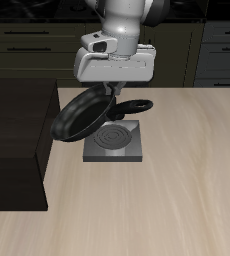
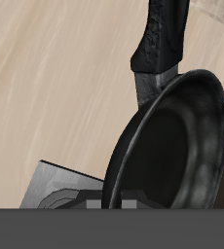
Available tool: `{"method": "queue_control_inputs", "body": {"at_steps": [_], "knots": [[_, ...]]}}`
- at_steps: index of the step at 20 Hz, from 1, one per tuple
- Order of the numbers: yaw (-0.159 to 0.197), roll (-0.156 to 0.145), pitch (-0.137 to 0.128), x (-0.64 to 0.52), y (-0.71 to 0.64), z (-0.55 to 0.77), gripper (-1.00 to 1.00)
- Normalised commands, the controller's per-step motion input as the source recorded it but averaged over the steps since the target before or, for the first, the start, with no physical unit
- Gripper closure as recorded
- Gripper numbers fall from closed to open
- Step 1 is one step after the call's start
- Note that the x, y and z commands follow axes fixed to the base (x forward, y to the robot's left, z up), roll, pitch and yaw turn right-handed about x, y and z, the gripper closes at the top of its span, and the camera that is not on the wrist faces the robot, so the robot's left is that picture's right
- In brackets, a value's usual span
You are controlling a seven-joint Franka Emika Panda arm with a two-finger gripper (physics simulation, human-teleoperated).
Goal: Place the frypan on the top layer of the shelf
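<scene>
The black frypan hangs tilted in the air, its bowl tipped toward the shelf, just above the grey square burner plate. My gripper is shut on the rim of the pan's bowl. The dark boxy shelf stands beside the pan, and its flat top lies at about the height of the pan's lower rim. In the wrist view the frypan and its handle fill most of the picture. A corner of the burner plate shows beneath them. My fingertips show at the bottom.
Dark cabinets with drawer handles run along the back behind the arm. Light wooden tabletop stretches from the burner plate to the front edge.
</scene>
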Motion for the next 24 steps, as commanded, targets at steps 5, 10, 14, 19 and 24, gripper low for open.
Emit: {"method": "queue_control_inputs", "body": {"at_steps": [5, 10, 14, 19, 24], "knots": [[0.026, -0.037, -0.013, 0.02, -0.2, 0.13, 1.0], [0.037, -0.06, 0.009, 0.11, -0.29, -0.04, 1.0], [0.017, -0.049, 0.014, 0.1, -0.26, -0.08, 1.0], [0.021, -0.047, 0.013, 0.09, -0.2, -0.1, 1.0], [0.015, -0.043, 0.019, 0.08, -0.18, -0.1, 1.0]]}}
